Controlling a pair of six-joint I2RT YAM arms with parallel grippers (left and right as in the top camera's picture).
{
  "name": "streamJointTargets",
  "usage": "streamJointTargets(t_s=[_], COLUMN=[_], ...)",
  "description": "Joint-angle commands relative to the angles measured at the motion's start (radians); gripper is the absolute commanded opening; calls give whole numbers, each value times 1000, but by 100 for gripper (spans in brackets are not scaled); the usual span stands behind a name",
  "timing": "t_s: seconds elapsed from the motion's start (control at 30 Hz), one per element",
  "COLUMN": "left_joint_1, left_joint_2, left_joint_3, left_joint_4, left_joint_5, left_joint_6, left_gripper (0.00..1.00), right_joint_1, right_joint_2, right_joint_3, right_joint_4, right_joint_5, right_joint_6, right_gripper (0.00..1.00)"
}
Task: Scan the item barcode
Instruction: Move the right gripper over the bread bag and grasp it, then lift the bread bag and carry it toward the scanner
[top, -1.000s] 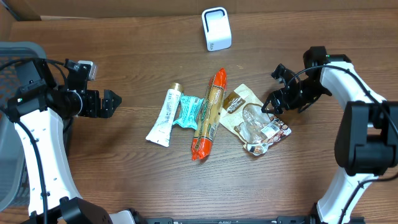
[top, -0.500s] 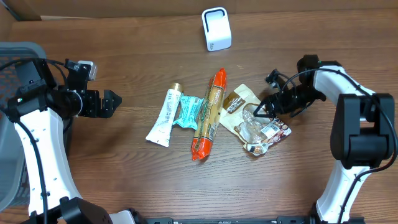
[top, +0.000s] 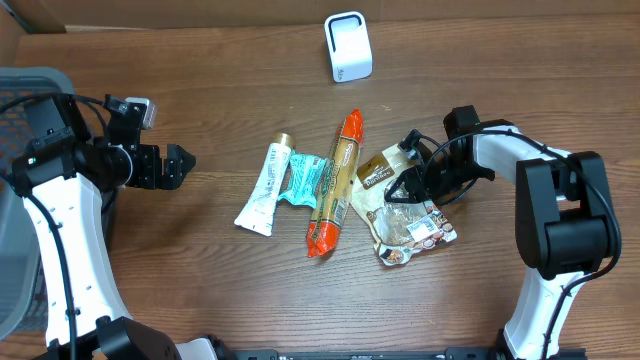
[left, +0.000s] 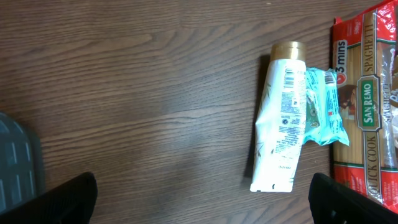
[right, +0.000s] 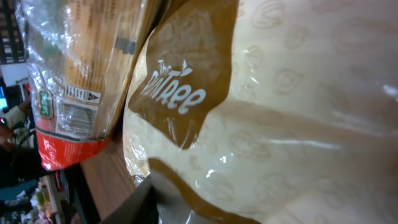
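On the brown table (top: 200, 270), the snack bag (top: 415, 222) at three o'clock is pinched by the right gripper (top: 408, 180); the left gripper (top: 180, 165) is spread wide.

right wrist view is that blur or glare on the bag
Right wrist: both; the snack bag fills the frame, soft up close, with white glare streaks on its plastic. Left wrist: sharp, print on the tube readable. Overhead: evenly lit, crisp.
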Motion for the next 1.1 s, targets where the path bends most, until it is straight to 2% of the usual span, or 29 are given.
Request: streamJointTargets(t_s=[0.0,0.13,0.17,0.37,0.53,0.7,0.93,1.07], left_joint_1=[-6,-6,-6,-6,-6,-6,-6,-6], left_joint_2=[8,8,8,8,8,8,8,8], left_joint_3=[-4,-4,-4,-4,-4,-4,-4,-4], left_joint_4=[2,1,1,1,1,2,1,1], left_joint_5=[15,15,15,15,15,15,15,15], left_joint_6=[18,18,18,18,18,18,18,18], left_gripper=[100,100,100,100,100,100,99,100], right_joint_1=[13,9,8,6,-2,-2,3,36], right_joint_2=[66,66,66,56,6,-108,-263,-288], right_joint_3=[-34,-1,19,216,400,475,475,475], right_joint_4=[18,-16,-43,-240,-347,-299,-136,32], right_joint_5=[177,143,135,129,134,119,-189,-263], right_joint_6=[101,103,103,107,185,287,332,461], right_gripper=[24,5,4,4,4,4,4,4])
